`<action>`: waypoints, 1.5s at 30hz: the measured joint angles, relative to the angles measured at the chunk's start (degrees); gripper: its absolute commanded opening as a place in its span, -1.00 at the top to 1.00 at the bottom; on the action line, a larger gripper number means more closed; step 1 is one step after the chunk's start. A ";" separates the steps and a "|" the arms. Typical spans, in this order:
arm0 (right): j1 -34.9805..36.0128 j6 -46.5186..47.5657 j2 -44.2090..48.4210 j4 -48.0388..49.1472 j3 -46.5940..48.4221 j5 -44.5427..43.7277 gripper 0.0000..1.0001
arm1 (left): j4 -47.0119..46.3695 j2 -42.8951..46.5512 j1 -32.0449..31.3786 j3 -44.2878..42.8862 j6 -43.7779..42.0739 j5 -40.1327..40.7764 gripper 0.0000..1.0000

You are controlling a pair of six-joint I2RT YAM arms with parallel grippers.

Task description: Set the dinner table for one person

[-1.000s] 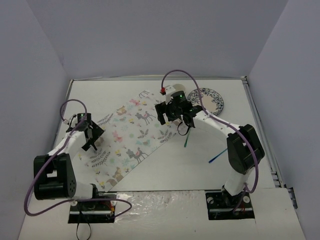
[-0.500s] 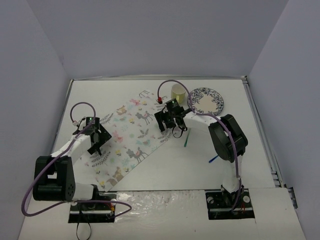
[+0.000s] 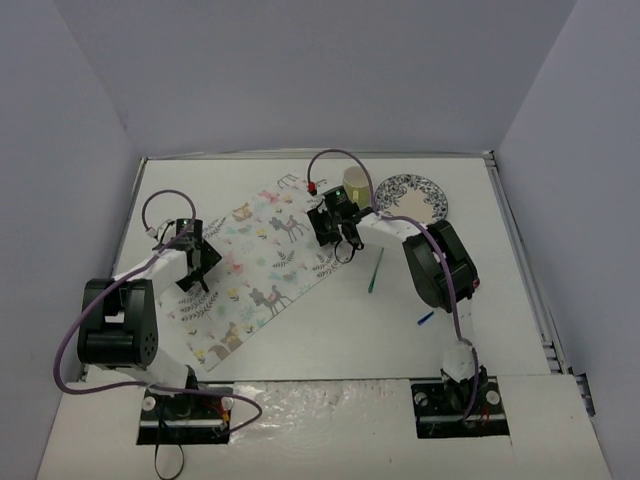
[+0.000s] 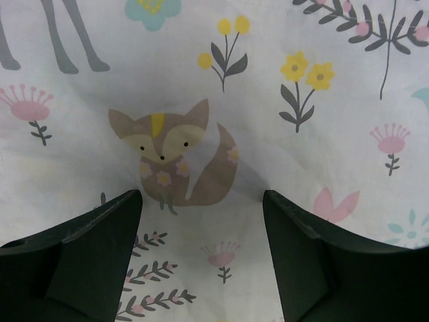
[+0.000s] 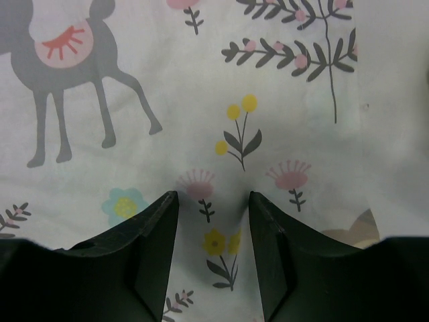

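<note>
The floral animal-print placemat point(image 3: 262, 262) lies diagonally on the white dinner table point(image 3: 330, 330). My left gripper point(image 3: 196, 258) sits low over the mat's left edge. In the left wrist view its jaws stand wide open point(image 4: 201, 198) around a fox print on the mat point(image 4: 268, 80), holding nothing. My right gripper point(image 3: 336, 226) sits on the mat's right edge. In the right wrist view point(image 5: 213, 201) its jaws stand half closed and press on the mat point(image 5: 201, 80), with a small fold of cloth rising between the fingertips.
A yellow cup point(image 3: 356, 183) and a blue-patterned plate point(image 3: 412, 197) stand at the back, right of the mat. A green utensil point(image 3: 376, 270) and a blue utensil point(image 3: 425, 319) lie on the table to the right. Grey walls enclose the table.
Both arms have moved toward the far end of the mat and come down onto it. The right arm has come down farther than the left.
</note>
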State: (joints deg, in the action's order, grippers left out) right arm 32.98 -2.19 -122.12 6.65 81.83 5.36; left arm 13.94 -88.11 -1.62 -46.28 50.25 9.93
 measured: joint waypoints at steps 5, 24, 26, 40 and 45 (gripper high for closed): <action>-0.44 0.86 -4.70 -1.02 7.13 -0.07 0.12 | -0.92 -3.04 0.64 -2.85 0.07 0.46 -0.39; -2.68 5.05 -13.78 -6.70 23.03 0.27 0.00 | -2.08 -8.99 4.95 -9.85 0.99 -1.67 -0.57; -2.68 5.28 -13.64 -7.46 23.21 0.71 -0.06 | -1.43 -8.77 5.06 -10.06 0.96 -2.29 -0.61; -2.68 3.67 12.41 -9.86 18.30 4.83 -1.00 | 3.94 7.76 0.89 -19.48 -10.44 -12.41 -0.69; -2.68 0.22 30.07 -7.34 6.72 2.76 -1.00 | 1.04 6.34 -5.26 -20.15 -15.83 -18.00 -0.69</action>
State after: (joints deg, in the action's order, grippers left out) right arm 30.30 -1.97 -92.05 -0.69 88.55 8.12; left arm 14.97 -81.77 -6.88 -66.43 34.42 -8.07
